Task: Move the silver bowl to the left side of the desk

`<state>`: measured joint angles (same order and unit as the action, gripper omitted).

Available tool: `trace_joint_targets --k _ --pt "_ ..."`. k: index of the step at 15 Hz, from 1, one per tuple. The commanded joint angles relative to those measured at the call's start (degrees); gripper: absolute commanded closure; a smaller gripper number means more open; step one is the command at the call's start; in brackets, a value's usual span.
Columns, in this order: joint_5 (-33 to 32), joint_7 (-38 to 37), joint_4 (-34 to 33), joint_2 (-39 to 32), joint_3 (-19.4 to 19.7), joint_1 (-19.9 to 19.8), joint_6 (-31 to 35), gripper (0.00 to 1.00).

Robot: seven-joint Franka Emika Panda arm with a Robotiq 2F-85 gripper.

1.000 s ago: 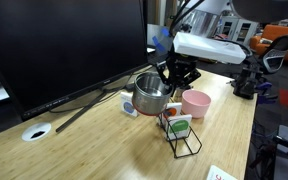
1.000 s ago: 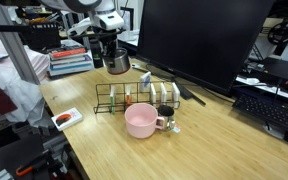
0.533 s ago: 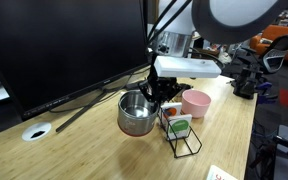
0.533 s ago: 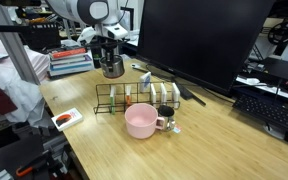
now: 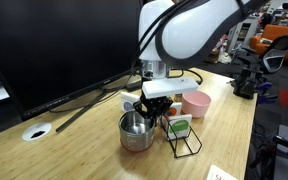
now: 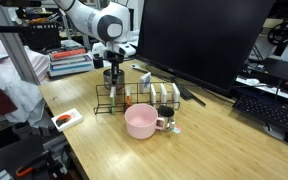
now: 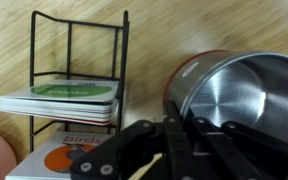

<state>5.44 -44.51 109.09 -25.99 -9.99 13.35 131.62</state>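
The silver bowl (image 5: 136,132) sits lower than half a second ago, down at or just above the surface (image 5: 74,150), in front of the dark monitor (image 5: 54,45). It is just beside the black wire rack (image 5: 182,137) and near the pink bowl (image 5: 195,103). The tool (image 5: 150,108) is clenched on the bowl's rim, with one finger inside, as the wrist view shows. Whether the bowl's base touches the surface cannot be told. The wrist view cuts the bowl off at its right edge.
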Motion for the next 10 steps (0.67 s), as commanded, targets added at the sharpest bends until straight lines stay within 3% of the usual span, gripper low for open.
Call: trace_joint_targets --k 1,3,4,5,10 --pt "1.9 2.3 -5.0 -2.5 1.2 0.5 -6.2 0.98" --pt "2.4 2.3 -6.4 -3.3 1.4 0.5 -8.0 0.98" --pt "2.5 2.2 -7.0 -3.5 1.6 0.5 -8.6 0.67" --pt "2.8 2.2 -7.6 -3.8 1.7 0.5 -9.3 0.66" --pt "4.0 2.3 -9.4 -3.8 2.1 0.2 -11.8 0.31"
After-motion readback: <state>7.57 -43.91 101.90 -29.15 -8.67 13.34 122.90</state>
